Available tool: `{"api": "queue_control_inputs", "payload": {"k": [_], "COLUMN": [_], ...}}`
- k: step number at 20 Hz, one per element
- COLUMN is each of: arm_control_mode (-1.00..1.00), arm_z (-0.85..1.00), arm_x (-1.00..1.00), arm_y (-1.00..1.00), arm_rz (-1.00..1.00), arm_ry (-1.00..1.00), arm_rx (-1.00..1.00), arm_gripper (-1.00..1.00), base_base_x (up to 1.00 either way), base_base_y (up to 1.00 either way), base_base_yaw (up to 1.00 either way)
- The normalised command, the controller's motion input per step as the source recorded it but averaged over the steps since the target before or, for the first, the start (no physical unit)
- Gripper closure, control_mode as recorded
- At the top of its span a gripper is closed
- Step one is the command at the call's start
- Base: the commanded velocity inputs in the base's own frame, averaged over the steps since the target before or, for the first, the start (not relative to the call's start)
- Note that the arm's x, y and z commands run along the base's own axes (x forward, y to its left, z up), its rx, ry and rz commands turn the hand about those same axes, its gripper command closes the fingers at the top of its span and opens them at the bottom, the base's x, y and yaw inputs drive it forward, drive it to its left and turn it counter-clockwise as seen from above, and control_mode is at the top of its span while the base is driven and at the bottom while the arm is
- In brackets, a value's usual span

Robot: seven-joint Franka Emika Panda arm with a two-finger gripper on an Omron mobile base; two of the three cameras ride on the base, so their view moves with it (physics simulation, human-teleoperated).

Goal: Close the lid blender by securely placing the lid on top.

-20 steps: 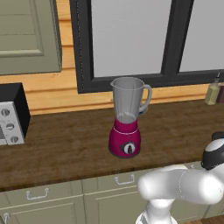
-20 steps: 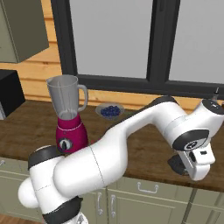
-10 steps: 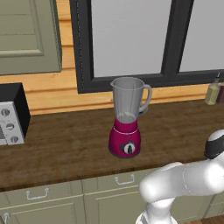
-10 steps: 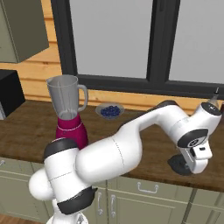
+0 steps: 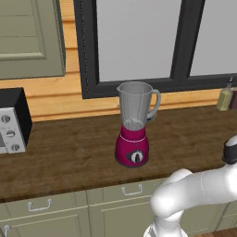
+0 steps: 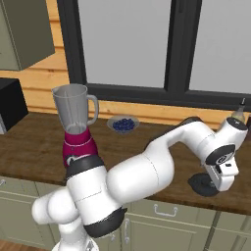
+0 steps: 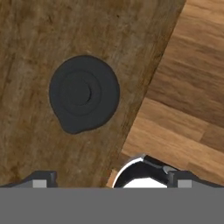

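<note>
The blender (image 5: 135, 125) stands mid-counter with its magenta base, front dial and clear jar, and its mouth is uncovered; it also appears at the left as blender (image 6: 76, 128). The lid (image 7: 84, 94), a dark round cap, lies flat on the wooden counter close to the front edge. It shows far to the blender's right as lid (image 6: 200, 184). My gripper (image 6: 219, 184) hangs just above it, pointing down. In the hand view my gripper (image 7: 111, 181) is open with the fingertips (image 7: 40, 181) wide apart, nothing between them, and the lid lies ahead of them.
A bowl of blueberries (image 6: 122, 123) sits behind the blender near the window. A yellowish bottle (image 5: 225, 96) stands at the back right. A black-and-white box (image 5: 11, 121) is at the far left. The counter's front edge (image 7: 144, 109) runs right beside the lid, with floor beyond.
My hand has crept a little to the right over the lid and the elbow has swung to the right. The jaws stayed open. Blender and lid have not moved.
</note>
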Motion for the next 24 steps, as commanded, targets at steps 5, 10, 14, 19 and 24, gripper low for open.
{"api": "queue_control_inputs", "payload": {"k": [5,10,14,19,24], "arm_control_mode": [-1.00,-1.00,-1.00,-1.00,-1.00], "arm_z": [-0.50,-0.63,-0.45,-0.37,-0.44], "arm_x": [0.37,0.41,0.32,0.08,0.00], "arm_y": [0.00,0.00,-0.01,-0.19,-0.27], "arm_rz": [0.00,0.00,0.00,0.00,0.00], "arm_ry": [0.00,0.06,0.04,0.06,0.07], "arm_rx": [0.00,0.00,0.00,0.00,0.00], "arm_gripper": [-1.00,-1.00,-1.00,-1.00,-1.00], "base_base_x": [0.00,0.00,0.00,0.00,0.00], "base_base_y": [0.00,0.00,0.00,0.00,0.00], "base_base_yaw": [0.00,0.00,0.00,0.00,0.00]}}
